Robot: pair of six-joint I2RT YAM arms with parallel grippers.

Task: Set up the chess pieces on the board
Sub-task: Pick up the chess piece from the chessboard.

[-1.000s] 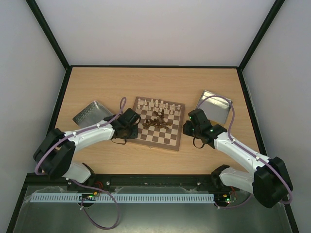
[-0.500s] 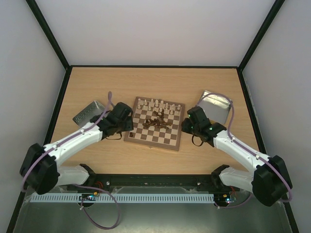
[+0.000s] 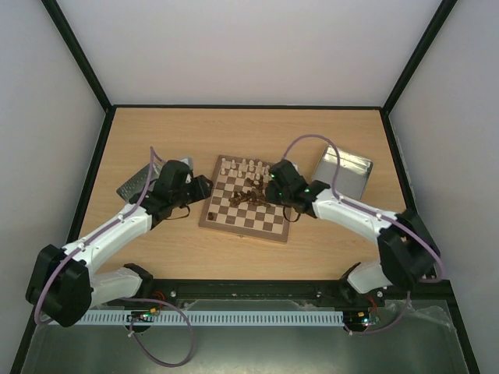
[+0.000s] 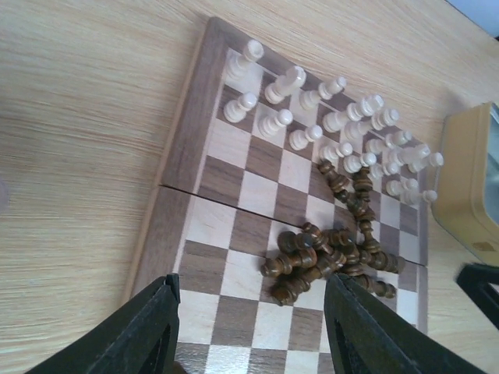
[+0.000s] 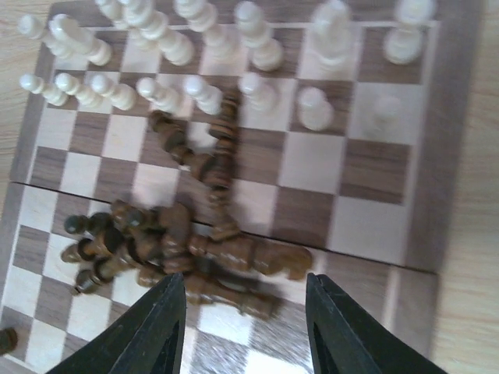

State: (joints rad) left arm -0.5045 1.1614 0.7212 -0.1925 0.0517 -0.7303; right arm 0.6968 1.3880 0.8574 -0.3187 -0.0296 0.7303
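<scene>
Dark brown chess pieces (image 3: pixel 251 195) lie heaped on the board (image 3: pixel 240 230).

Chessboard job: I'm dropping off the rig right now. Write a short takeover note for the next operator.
Left gripper: open, empty, at the left edge of the board.
Right gripper: open, empty, just above the dark pieces.
Done: the light pieces stand in two rows along the board's far edge.
Left: the dark pieces lie toppled in a heap mid-board. They need picking out one by one and standing on the two near rows, which look mostly bare.
</scene>
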